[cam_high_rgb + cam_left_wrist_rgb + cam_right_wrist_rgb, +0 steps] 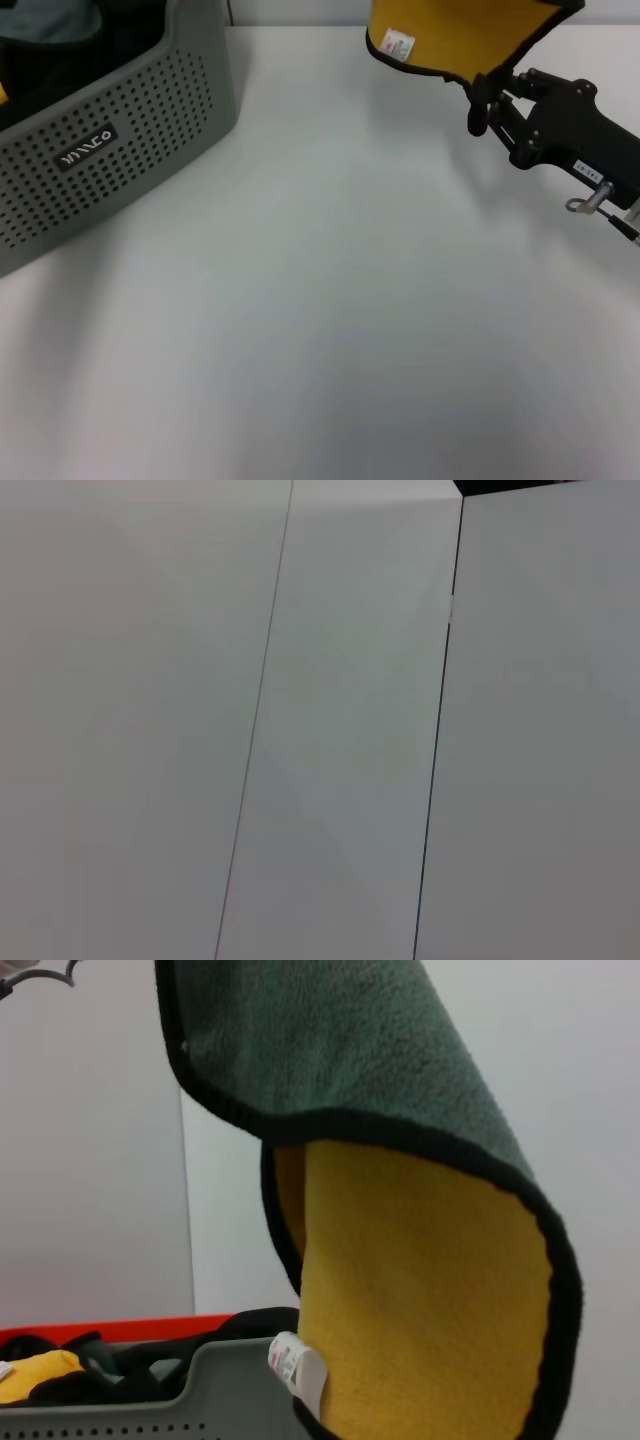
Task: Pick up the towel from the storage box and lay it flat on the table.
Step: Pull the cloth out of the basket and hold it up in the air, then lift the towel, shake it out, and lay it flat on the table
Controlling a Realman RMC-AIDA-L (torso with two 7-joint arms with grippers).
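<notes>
The right gripper is closing on the black edge of the towel and the left gripper holds it up in the air, well to the right of the box and above the far side of the table. The towel is out of the box and hangs folded over itself.

To do this step well, I think the arm should bring the towel down slowly over the bare table, let the low edge touch first, then pull sideways so the cloth opens out with no folds. It should stay clear of the box.

The towel is soft and fuzzy, yellow on one side and grey on the other, with black trim and a small white label. The box is hard grey plastic with many little holes and round corners. More cloths lie inside it. The table is smooth and white.

The left gripper is not seen; its camera shows only plain white panels.
</notes>
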